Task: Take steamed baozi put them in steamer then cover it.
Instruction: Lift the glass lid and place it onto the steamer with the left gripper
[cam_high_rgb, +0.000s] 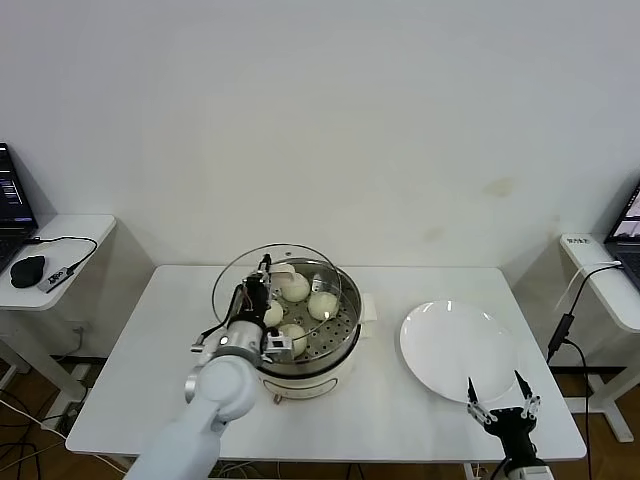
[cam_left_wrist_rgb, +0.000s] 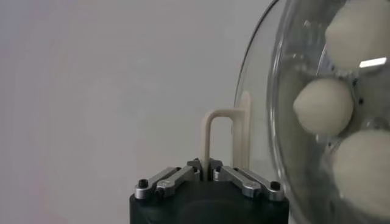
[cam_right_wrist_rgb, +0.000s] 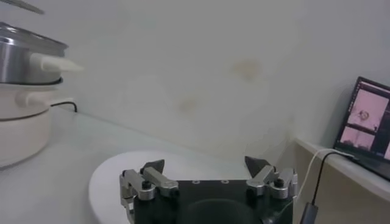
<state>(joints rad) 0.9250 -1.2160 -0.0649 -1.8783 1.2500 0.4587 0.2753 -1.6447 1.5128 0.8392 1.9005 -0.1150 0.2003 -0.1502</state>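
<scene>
The steamer (cam_high_rgb: 335, 362), a shiny steel pot on a cream-white base, stands mid-table with several cream-white baozi (cam_high_rgb: 322, 305) on its perforated tray. My left gripper (cam_high_rgb: 262, 290) is shut on the cover's cream bar handle (cam_left_wrist_rgb: 208, 137) and holds the clear glass cover (cam_high_rgb: 237, 277) tilted above the steamer's left side. Through the glass (cam_left_wrist_rgb: 304, 42), the left wrist view shows three baozi (cam_left_wrist_rgb: 323, 106). My right gripper (cam_high_rgb: 503, 403) is open and empty at the table's front right; in the right wrist view (cam_right_wrist_rgb: 205, 165) it hangs over the white plate.
A flat white plate (cam_high_rgb: 455, 350) lies right of the steamer, and also shows in the right wrist view (cam_right_wrist_rgb: 109, 176). The steamer's side handle (cam_right_wrist_rgb: 55, 63) shows there too. Side desks with laptops (cam_high_rgb: 630, 225) stand at both sides, a mouse (cam_high_rgb: 27, 271) on the left one.
</scene>
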